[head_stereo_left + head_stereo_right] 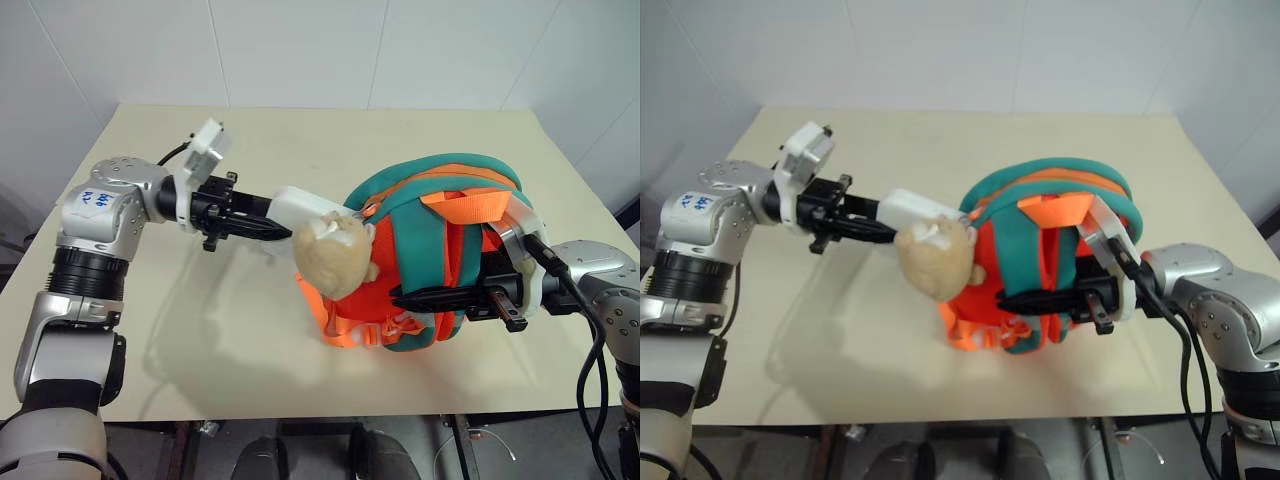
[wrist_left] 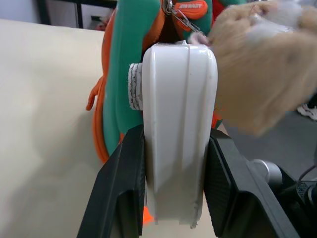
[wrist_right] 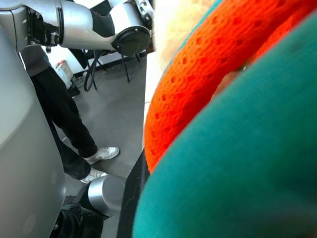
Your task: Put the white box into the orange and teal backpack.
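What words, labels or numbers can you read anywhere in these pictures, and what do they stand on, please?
Blue handwritten marks on a white sticker on the left arm: too small to read.
White lettering on the orange zipper tag of the orange and teal backpack: too blurred to read.
White box: no lettering shows on the visible face.

Glossy smooth plastic white box (image 2: 176,129), woven mesh cloth backpack (image 1: 450,215), fuzzy plush toy (image 1: 335,255).

White box (image 1: 300,208) aloft, tip against upright orange and teal backpack (image 1: 440,250) — plush toy alongside.
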Controlling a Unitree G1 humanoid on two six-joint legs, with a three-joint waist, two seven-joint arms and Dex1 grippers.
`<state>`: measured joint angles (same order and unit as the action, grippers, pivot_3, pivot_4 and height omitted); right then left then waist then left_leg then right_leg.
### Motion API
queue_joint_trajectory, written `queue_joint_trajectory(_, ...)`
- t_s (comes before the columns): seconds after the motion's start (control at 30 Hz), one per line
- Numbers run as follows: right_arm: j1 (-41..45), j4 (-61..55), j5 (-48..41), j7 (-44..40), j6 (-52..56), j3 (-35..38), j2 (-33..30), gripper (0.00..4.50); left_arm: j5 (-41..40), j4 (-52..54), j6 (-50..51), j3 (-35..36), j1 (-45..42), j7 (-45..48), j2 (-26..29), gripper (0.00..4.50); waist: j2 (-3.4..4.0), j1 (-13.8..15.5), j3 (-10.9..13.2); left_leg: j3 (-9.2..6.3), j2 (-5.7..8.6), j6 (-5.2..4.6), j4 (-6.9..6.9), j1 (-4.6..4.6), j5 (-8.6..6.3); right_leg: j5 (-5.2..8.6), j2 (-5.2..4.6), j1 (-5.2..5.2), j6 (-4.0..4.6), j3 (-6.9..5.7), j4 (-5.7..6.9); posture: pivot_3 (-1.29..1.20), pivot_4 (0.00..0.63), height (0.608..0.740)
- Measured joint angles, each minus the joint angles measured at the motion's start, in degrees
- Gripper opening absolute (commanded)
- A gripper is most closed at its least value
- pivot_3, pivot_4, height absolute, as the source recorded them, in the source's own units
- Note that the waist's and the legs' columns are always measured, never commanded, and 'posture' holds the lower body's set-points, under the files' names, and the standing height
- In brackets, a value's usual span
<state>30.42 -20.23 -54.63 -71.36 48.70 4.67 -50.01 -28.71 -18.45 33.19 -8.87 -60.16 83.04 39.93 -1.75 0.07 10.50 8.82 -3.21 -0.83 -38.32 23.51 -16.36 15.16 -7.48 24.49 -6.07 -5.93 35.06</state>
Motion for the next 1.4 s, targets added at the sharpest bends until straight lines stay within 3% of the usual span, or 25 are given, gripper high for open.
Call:
queue_joint_trajectory(0.47, 0.52, 0.31, 1.57, -0.04, -0.96, -0.84, 1.32, 0.51, 2.00, 9.94, 6.71, 0.44, 2.97, -10.91, -8.48, 1.26, 0.01, 0.00, 0.01, -0.12, -0.02, -0.03, -0.34, 0.02, -0.01, 0.00, -0.02, -0.03, 0.00, 0.02, 0.22, 0.00, 0.150, 0.740)
queue_joint_trajectory(1.07, 1.21, 0.69, 2.51, -0.70, -1.72, -2.10, 2.80, 0.51, 1.83, 20.04, 16.64, 2.48, 4.96, -16.15, -10.75, 1.26, 0.02, -0.06, 0.01, -0.15, -0.03, -0.04, -0.41, 0.01, -0.01, 0.00, -0.02, -0.04, 0.00, 0.03, 0.29, 0.00, 0.150, 0.740)
queue_joint_trajectory(1.4, 1.65, 1.31, 3.62, -0.84, -2.53, -3.25, 3.69, 0.51, 4.39, 20.20, 13.63, 0.22, 6.59, -17.02, -11.83, 1.26, 0.02, -0.04, 0.01, -0.16, -0.03, -0.04, -0.54, 0.00, -0.01, 0.00, -0.03, -0.08, 0.00, 0.03, 0.35, 0.00, 0.150, 0.740)
